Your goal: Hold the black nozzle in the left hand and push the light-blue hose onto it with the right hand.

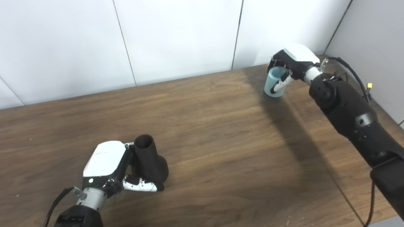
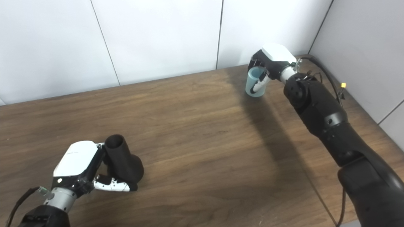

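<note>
The black nozzle (image 1: 151,162) stands upright on the wooden table (image 1: 221,132) at the near left, narrow open end up, flared base down. My left hand (image 1: 109,164) wraps around it from the left, thumb across the base in front. The light-blue hose (image 1: 274,83), a short open tube, is held upright above the far right of the table. My right hand (image 1: 292,64) reaches it from the right and its fingers close around the tube, thumb on the near side. It also shows in the right eye view (image 2: 255,82).
White wall panels (image 1: 176,34) run along the table's far edge and a grey wall (image 1: 372,41) stands at the right. A black cable (image 1: 353,74) hangs by the right arm. The two hands are far apart across the table.
</note>
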Action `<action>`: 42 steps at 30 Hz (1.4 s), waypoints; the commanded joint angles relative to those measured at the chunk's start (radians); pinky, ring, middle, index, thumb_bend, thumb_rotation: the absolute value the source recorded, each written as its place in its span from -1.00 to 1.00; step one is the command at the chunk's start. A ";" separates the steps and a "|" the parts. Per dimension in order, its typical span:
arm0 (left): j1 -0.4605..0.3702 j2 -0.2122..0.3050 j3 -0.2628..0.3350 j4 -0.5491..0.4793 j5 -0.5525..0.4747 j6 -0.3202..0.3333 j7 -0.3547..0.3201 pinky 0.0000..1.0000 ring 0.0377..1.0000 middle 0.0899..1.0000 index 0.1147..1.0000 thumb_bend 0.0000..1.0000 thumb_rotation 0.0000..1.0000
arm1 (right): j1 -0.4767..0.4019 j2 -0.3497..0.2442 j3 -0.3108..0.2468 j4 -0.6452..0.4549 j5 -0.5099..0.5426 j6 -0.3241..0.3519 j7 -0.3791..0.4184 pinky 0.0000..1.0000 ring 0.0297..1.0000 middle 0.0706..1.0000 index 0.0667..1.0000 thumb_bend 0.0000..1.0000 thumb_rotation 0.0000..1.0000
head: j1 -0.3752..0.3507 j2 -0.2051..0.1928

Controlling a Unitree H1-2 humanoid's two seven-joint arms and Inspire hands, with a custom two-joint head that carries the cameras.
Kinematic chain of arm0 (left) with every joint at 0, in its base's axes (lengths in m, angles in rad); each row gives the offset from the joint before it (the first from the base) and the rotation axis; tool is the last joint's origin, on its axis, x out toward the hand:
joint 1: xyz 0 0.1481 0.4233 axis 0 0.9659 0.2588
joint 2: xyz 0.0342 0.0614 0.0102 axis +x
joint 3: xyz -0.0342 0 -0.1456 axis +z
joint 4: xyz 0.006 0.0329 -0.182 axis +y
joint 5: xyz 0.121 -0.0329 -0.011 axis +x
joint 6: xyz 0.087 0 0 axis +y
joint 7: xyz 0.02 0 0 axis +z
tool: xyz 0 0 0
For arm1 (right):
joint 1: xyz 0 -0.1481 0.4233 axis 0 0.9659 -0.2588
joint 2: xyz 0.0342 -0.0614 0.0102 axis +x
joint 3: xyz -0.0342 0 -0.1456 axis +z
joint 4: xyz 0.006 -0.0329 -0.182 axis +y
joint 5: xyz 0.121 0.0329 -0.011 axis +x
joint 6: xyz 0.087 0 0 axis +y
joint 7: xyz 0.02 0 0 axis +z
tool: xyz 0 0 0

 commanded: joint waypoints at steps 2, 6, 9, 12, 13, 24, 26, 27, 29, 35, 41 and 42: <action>0.020 0.008 -0.021 -0.003 0.002 -0.003 -0.047 -0.22 -0.02 -0.16 -0.15 0.05 -1.00 | -0.026 -0.025 -0.033 -0.051 0.010 -0.002 -0.023 0.01 0.07 0.02 -0.19 0.04 -1.00 | 0.000 0.003; 0.021 0.007 -0.021 -0.002 -0.002 -0.006 -0.042 -0.23 -0.03 -0.18 -0.15 0.05 -1.00 | -0.011 -0.026 -0.037 -0.131 0.002 -0.004 -0.014 0.03 0.02 0.00 -0.19 0.05 -1.00 | 0.005 0.005; 0.021 0.005 -0.023 -0.001 0.004 -0.002 -0.045 -0.25 -0.05 -0.19 -0.14 0.05 -1.00 | -0.008 -0.031 -0.036 -0.203 0.004 -0.006 0.016 -0.07 -0.17 -0.05 -0.13 0.04 -1.00 | 0.006 0.004; 0.019 0.002 -0.027 0.000 0.012 0.001 -0.047 -0.25 -0.04 -0.17 -0.15 0.05 -1.00 | -0.008 -0.021 -0.035 -0.324 -0.012 0.028 0.060 -0.22 -0.25 -0.11 -0.05 0.01 -1.00 | 0.010 0.003; 0.019 0.000 -0.029 0.000 0.014 0.002 -0.046 -0.24 -0.04 -0.17 -0.15 0.05 -1.00 | -0.013 -0.016 -0.033 -0.363 -0.017 0.039 0.077 -0.23 -0.26 -0.12 -0.03 0.00 -1.00 | 0.014 0.003; 0.023 -0.039 -0.049 -0.001 0.051 0.022 -0.050 -0.25 -0.06 -0.21 -0.14 0.05 -1.00 | -0.090 0.071 0.001 -0.592 -0.043 0.093 0.229 -0.12 -0.23 -0.05 -0.08 0.00 -1.00 | 0.073 0.007; 0.022 -0.046 -0.057 0.000 0.061 0.026 -0.056 -0.24 -0.05 -0.20 -0.14 0.05 -1.00 | -0.113 0.093 0.017 -0.628 -0.055 0.109 0.266 -0.14 -0.23 -0.06 -0.06 0.01 -1.00 | 0.086 0.006; 0.022 -0.049 -0.059 0.000 0.065 0.029 -0.058 -0.24 -0.04 -0.20 -0.14 0.05 -1.00 | -0.120 0.100 0.021 -0.641 -0.062 0.114 0.279 -0.12 -0.22 -0.08 -0.07 0.02 -1.00 | 0.086 0.006; 0.021 -0.059 -0.066 0.001 0.076 0.036 -0.059 -0.25 -0.05 -0.21 -0.14 0.05 -1.00 | -0.144 0.141 0.037 -0.688 -0.046 0.121 0.311 -0.15 -0.23 -0.10 -0.09 0.04 -1.00 | 0.103 0.003; 0.021 -0.089 -0.084 0.012 0.104 0.045 -0.046 -0.26 -0.08 -0.24 -0.14 0.05 -1.00 | -0.175 0.204 0.075 -0.735 -0.018 0.066 0.358 -0.32 -0.30 -0.08 -0.04 0.03 -1.00 | 0.159 0.001; 0.021 -0.127 -0.099 0.020 0.132 0.062 -0.050 -0.28 -0.09 -0.24 -0.14 0.05 -1.00 | -0.197 0.298 0.091 -0.780 0.029 0.110 0.421 -0.19 -0.28 -0.10 -0.06 0.04 -1.00 | 0.252 0.004; 0.022 -0.135 -0.101 0.018 0.138 0.070 -0.056 -0.27 -0.09 -0.25 -0.14 0.05 -1.00 | -0.199 0.310 0.091 -0.786 0.043 0.109 0.427 -0.18 -0.27 -0.10 -0.06 0.04 -1.00 | 0.277 0.006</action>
